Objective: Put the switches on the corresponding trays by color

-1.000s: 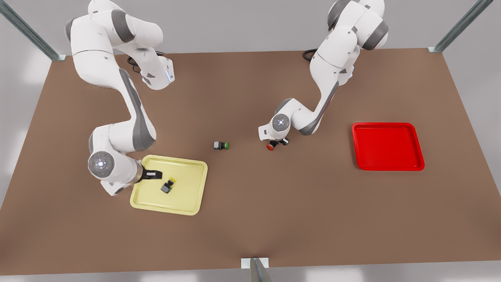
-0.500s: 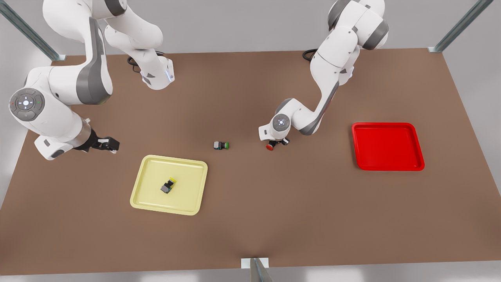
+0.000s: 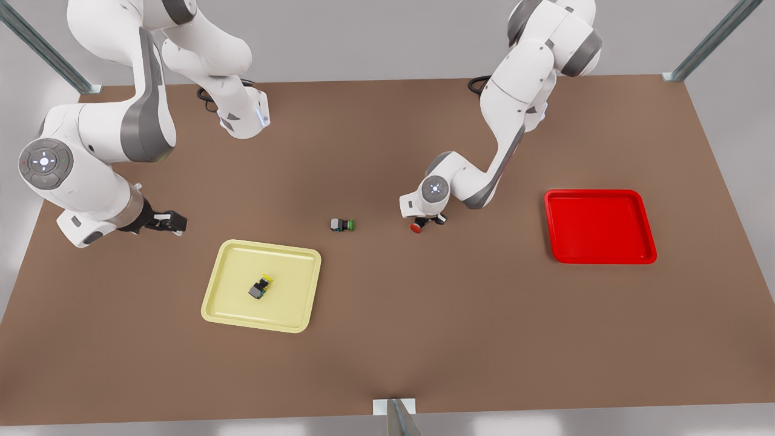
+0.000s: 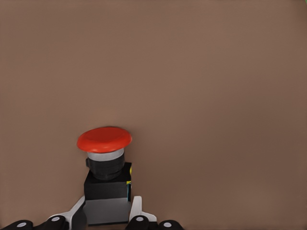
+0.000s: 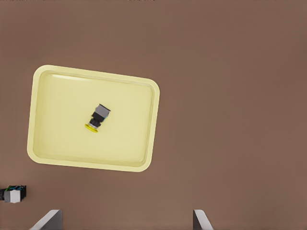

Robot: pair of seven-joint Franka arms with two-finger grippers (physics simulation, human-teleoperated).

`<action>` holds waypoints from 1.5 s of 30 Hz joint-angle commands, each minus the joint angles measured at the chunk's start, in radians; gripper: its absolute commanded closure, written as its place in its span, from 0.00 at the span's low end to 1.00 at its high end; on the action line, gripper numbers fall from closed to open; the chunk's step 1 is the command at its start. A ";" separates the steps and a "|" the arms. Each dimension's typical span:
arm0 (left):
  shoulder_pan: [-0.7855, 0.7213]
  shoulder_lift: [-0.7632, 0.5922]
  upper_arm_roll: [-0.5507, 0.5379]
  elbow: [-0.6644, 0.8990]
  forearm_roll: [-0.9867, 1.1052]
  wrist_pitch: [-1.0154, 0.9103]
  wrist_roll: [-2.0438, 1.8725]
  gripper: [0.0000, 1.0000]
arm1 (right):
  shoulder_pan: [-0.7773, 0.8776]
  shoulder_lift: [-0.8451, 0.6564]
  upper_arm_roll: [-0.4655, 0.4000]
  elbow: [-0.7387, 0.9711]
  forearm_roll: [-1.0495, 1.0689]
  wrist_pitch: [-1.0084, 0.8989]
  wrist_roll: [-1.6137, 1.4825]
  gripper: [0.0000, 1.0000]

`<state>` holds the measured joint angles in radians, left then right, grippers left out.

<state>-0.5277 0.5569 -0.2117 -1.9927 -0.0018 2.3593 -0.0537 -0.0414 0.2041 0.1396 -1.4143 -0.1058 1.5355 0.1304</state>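
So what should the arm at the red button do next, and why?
Probably lift it and carry it to the red tray. The left gripper has its fingers on either side of the red switch, which sits on the table. The yellow switch lies in its yellow tray; the right gripper waits open.

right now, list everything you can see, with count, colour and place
yellow switch: 1, yellow cap, lying in the yellow tray
red switch: 1, red cap, mid-table, between the left gripper's fingers
green switch: 1, green cap, on the table between the trays
yellow tray: 1, pale yellow, front view's left
red tray: 1, bright red, front view's right
table: 1, brown
left gripper: 1, at the red switch
right gripper: 1, open, off the yellow tray toward the front view's left
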 commanded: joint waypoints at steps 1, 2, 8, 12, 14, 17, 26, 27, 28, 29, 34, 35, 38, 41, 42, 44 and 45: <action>0.000 0.000 0.000 0.000 0.000 0.000 0.000 0.48 | 0.000 0.000 0.000 0.000 0.000 0.000 0.000 0.00; 0.003 0.001 0.000 0.000 0.000 0.002 0.000 0.48 | -0.003 0.000 0.000 0.000 0.000 0.000 0.000 0.00; 0.005 0.003 0.000 0.000 0.000 0.003 0.000 0.53 | 0.000 0.001 0.000 0.000 0.000 0.005 0.000 0.00; 0.006 -0.005 0.000 -0.002 0.000 0.000 0.000 0.53 | 0.000 0.001 0.000 0.000 0.000 0.005 0.000 0.00; 0.006 -0.011 -0.002 -0.002 0.000 -0.008 -0.005 0.53 | 0.000 0.001 0.000 0.000 0.000 0.005 0.000 0.00; 0.028 -0.043 -0.002 -0.003 0.000 -0.014 0.002 0.53 | 0.000 0.001 0.000 0.002 0.000 0.006 0.000 0.00; 0.127 -0.175 -0.005 0.002 0.000 -0.097 0.006 0.54 | -0.005 0.001 0.000 0.002 -0.002 0.000 -0.002 0.00; 0.144 -0.181 -0.006 0.014 0.000 -0.106 0.015 0.54 | -0.005 0.001 -0.001 0.002 -0.002 0.000 -0.002 0.00; 0.163 -0.199 -0.006 0.018 0.000 -0.117 0.017 0.54 | -0.005 0.001 0.000 0.002 -0.002 0.000 -0.002 0.00; 0.186 -0.216 -0.008 0.023 0.000 -0.132 0.020 0.54 | -0.005 0.001 -0.001 0.000 -0.002 0.002 -0.002 0.00; 0.353 -0.259 -0.014 0.044 -0.004 -0.164 0.104 0.54 | 0.000 0.003 -0.001 0.002 -0.002 0.003 -0.002 0.00; 0.385 -0.268 -0.017 0.051 -0.003 -0.166 0.117 0.54 | -0.002 0.003 -0.001 0.002 -0.002 0.003 -0.002 0.00; 0.503 -0.272 -0.018 0.051 -0.004 -0.169 0.199 0.54 | -0.002 0.003 0.000 0.002 -0.002 0.003 -0.002 0.00; 0.637 -0.331 -0.021 0.017 -0.006 -0.230 0.288 0.54 | 0.000 0.003 -0.001 0.002 -0.002 0.005 0.000 0.00; 0.678 -0.376 -0.032 -0.014 -0.007 -0.255 0.313 0.54 | 0.000 0.003 -0.001 0.002 -0.002 0.005 0.000 0.00; 0.730 -0.454 -0.044 -0.069 -0.009 -0.310 0.354 0.54 | 0.000 0.003 -0.001 0.002 -0.002 0.005 0.000 0.00; 0.742 -0.491 -0.044 -0.089 -0.009 -0.337 0.373 0.54 | -0.002 0.003 -0.001 0.000 -0.002 0.005 0.000 0.00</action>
<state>0.2247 0.0489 -0.2562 -2.0987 0.0005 2.0148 0.3376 -0.0421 0.2072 0.1380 -1.4133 -0.1074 1.5401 0.1300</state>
